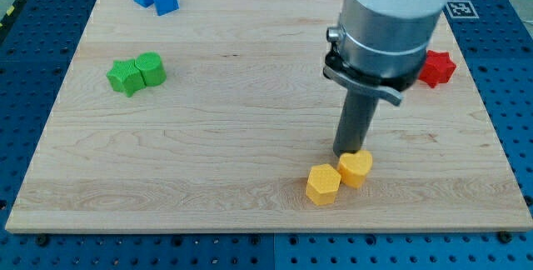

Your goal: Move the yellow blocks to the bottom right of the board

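Pressing on the yellow heart block [356, 168] from its upper-left side, my tip [351, 154] carries no fingers to open or close. You see the heart touching the yellow hexagonal block [322, 184], the board's [191, 149] bottom-right corner lying well off, right and slightly down.

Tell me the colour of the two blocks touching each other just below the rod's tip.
Yellow: the heart-shaped block and hexagonal block, clear in the camera view.

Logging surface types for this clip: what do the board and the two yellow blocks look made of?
Board: pale wood, matte, visible grain lines. Yellow heart block and yellow hexagonal block: probably plastic, uniform colour, faintly ridged sides. My tip sits against the heart's upper edge.
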